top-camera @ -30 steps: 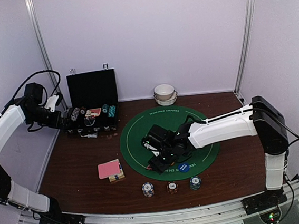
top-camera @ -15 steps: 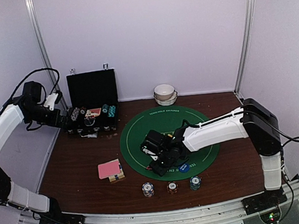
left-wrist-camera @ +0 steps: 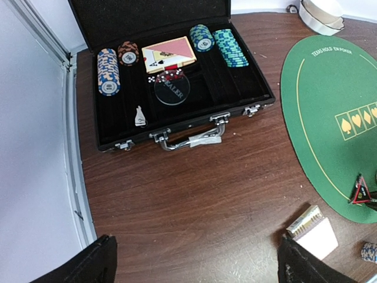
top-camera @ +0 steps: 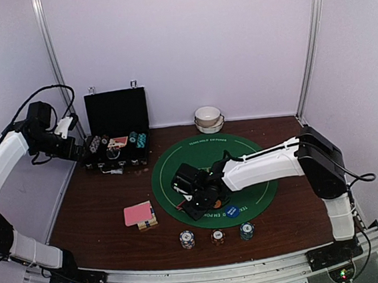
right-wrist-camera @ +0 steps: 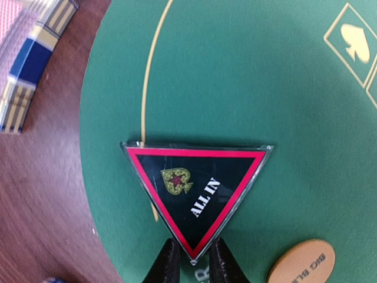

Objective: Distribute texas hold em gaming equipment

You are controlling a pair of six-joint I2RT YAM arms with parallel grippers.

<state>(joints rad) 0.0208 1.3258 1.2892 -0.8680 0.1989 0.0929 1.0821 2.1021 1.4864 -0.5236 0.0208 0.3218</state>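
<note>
My right gripper [right-wrist-camera: 193, 263] is clenched on one corner of the red triangle [right-wrist-camera: 194, 187], the black marker lettered ALL IN; it sits flat-faced over the near-left edge of the green mat [right-wrist-camera: 283, 88], across the yellow line there, though I cannot tell if it touches the felt; the orange button [right-wrist-camera: 301, 263] lies on the mat just beside my fingers, apart from the triangle; in the top view the blue button [top-camera: 232, 211] lies on the mat's near edge; the pink cards [top-camera: 138, 213] are on the bare table [top-camera: 94, 204] left of the mat, near the triangle but not touching it; three chip stacks [top-camera: 217, 236] stand in a row on the wood just in front of the mat.

My left gripper [left-wrist-camera: 196, 259] hangs released, fingers spread wide, above the wood in front of the black case [left-wrist-camera: 235, 97]; the case is open, with more chips, cards and a clear disc inside; the white bowls [top-camera: 208, 119] sit stacked beyond the mat at the back wall.
</note>
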